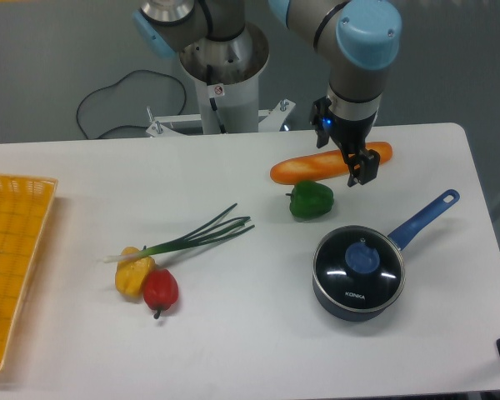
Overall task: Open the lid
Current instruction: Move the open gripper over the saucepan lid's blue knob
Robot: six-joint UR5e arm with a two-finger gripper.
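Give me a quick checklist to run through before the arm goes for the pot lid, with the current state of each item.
1. Lid seated on the saucepan, knob showing on top: ok.
2. Gripper lined up over the knob: not ok, it hangs up by the bread loaf, away from the pot.
3. Gripper empty: ok, nothing seen between the fingers.
4. Jaws wide enough for the knob: ok, they are wide open.
5. Path down to the lid free: ok, though the green pepper sits close to it.
6. Saucepan handle clear of the approach: ok, it points away to the upper right.
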